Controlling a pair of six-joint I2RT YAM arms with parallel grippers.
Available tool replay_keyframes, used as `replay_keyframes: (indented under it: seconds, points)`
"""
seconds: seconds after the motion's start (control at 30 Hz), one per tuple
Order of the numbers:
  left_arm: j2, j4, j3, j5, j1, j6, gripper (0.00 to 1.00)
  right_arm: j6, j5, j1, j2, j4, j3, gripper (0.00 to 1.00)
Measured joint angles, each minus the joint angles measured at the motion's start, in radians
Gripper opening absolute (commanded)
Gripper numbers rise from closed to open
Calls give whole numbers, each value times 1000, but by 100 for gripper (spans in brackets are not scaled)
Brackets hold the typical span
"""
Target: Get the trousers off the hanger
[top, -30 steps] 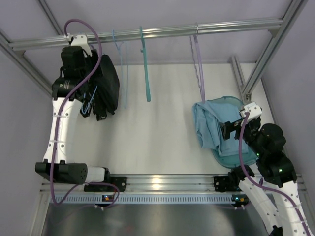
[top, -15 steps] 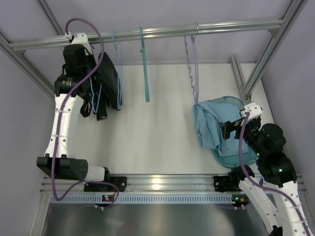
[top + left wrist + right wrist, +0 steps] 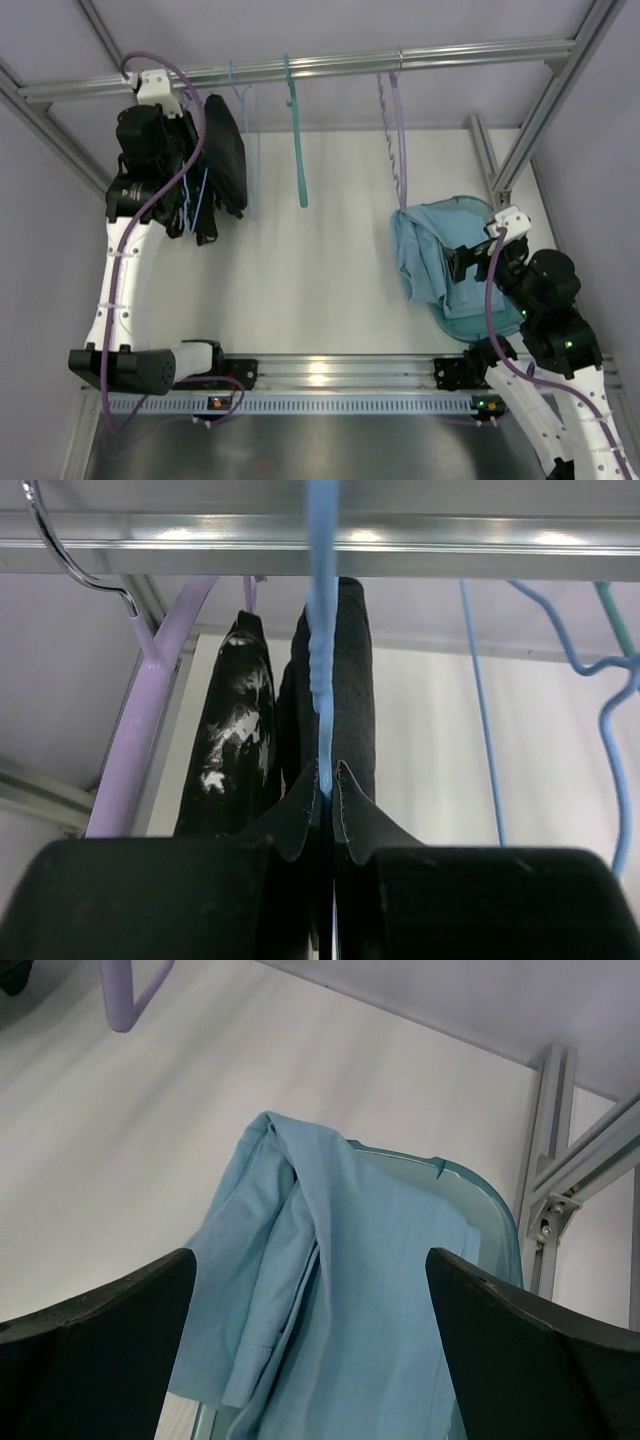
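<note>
Your left fingers [image 3: 300, 815] clamp the thin pale-blue hanger [image 3: 322, 680] before the plain black trousers [image 3: 352, 680]; that wrist view alone shows a white-speckled black garment [image 3: 232, 750] beside; right fingers [image 3: 100, 1350] stand apart.

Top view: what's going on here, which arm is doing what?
The left gripper is shut on the thin pale-blue hanger at the left end of the rail. The black trousers hang right behind it, not yet off. The right gripper hovers open over the light-blue cloth, which lies on a teal tray.
</note>
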Motion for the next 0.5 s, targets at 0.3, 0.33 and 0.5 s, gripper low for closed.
replay_keyframes:
  seconds: [0.3, 0.33, 0.5]
  points:
    - [-163, 193, -157, 35, -1, 7, 0, -2, -17, 0, 20, 21, 0, 99]
    - [-174, 214, -171, 38, -1, 11, 0, -3, -22, 0, 20, 23, 0, 99]
    - [-209, 239, -214, 58, -1, 22, 0, -13, -58, 0, 20, 45, 0, 99]
